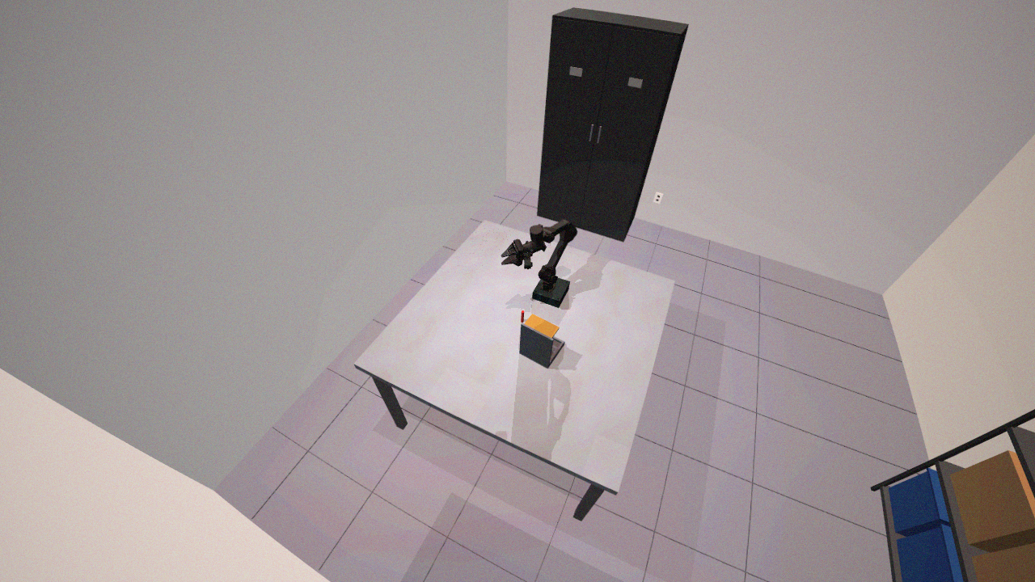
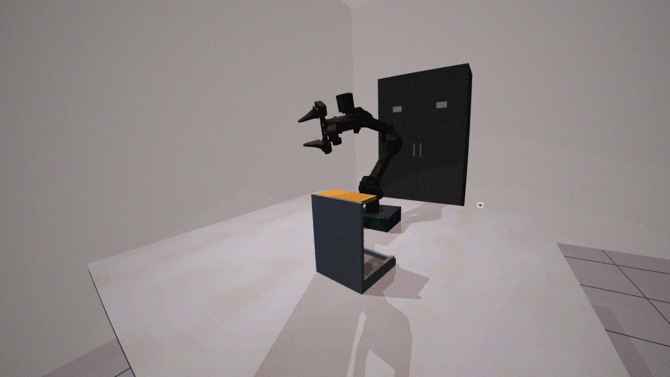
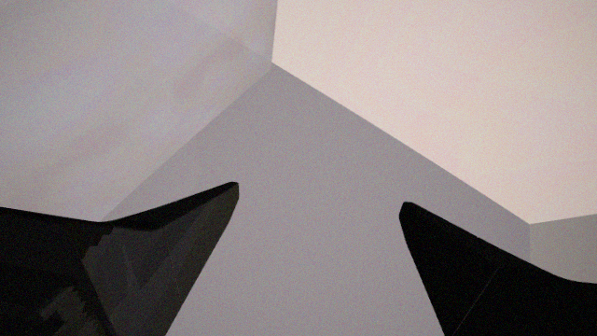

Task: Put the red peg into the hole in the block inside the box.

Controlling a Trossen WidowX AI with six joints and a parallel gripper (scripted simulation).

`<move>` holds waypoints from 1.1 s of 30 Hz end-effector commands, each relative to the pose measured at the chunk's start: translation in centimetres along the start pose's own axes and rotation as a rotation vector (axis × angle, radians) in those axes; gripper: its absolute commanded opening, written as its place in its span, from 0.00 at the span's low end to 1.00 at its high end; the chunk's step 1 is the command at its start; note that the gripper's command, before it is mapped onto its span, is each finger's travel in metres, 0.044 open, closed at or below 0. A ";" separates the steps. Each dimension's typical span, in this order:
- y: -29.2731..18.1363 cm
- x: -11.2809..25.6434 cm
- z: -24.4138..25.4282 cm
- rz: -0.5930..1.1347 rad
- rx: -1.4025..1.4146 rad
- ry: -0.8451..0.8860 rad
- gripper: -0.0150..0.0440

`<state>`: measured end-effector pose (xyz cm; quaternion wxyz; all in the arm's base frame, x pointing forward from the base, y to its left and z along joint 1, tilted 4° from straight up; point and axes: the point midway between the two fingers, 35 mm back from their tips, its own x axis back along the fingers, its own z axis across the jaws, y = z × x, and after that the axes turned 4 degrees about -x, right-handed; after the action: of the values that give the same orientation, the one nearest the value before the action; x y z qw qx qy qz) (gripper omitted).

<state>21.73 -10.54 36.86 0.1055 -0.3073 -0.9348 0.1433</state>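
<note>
The red peg (image 1: 522, 316) stands upright beside the box in the top view; the exterior view does not show it. The dark box (image 1: 537, 345) (image 2: 338, 236) stands on the table, its tall back wall towards the top and exterior views. The flat orange roof (image 1: 542, 326) (image 2: 345, 195) sticks out from the top of that wall, towards the arm. The block with the hole is hidden behind the wall. My gripper (image 1: 503, 259) (image 2: 301, 133) (image 3: 319, 198) is open and empty, high above the table, away from the peg and the box. The wrist view shows only walls and other bare surfaces between and beyond the fingers.
The arm's dark base (image 1: 551, 292) (image 2: 384, 218) stands on the table (image 1: 448, 347) (image 2: 210, 290), on the box's open side. A low rim (image 2: 380, 274) runs along the box floor's side. A black cabinet (image 1: 611, 123) (image 2: 424, 135) stands beyond the table. Shelving with blue boxes (image 1: 918, 503) is at the lower right.
</note>
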 end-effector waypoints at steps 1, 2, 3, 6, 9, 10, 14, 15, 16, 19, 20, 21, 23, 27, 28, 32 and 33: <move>2.2 -1.1 2.1 -0.045 0.121 0.045 1.00; 2.7 -1.3 2.6 -0.057 0.150 0.053 1.00; 3.2 -1.5 3.1 -0.069 0.179 0.061 1.00; 4.8 -2.0 4.5 -0.107 0.266 0.083 1.00; 6.3 -2.4 6.1 -0.147 0.355 0.103 1.00; 6.8 -2.5 6.6 -0.160 0.384 0.109 1.00; 8.7 -2.8 8.7 -0.214 0.504 0.129 1.00; 9.2 -2.8 9.3 -0.228 0.534 0.134 1.00; 9.7 -2.8 9.8 -0.242 0.564 0.138 1.00; 11.0 -2.8 11.5 -0.284 0.655 0.149 1.00; 11.4 -2.7 12.1 -0.298 0.686 0.152 1.00; 11.8 -2.7 12.7 -0.313 0.716 0.155 1.00; 12.7 -2.6 13.8 -0.342 0.778 0.160 1.00; 14.1 -2.2 16.2 -0.400 0.901 0.165 1.00; 14.5 -2.1 16.8 -0.415 0.932 0.166 1.00; 15.7 -1.5 19.2 -0.475 1.057 0.166 1.00; 16.0 -1.3 19.8 -0.490 1.088 0.165 1.00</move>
<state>26.36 -3.54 15.10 0.3348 -0.0258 -0.7888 0.5148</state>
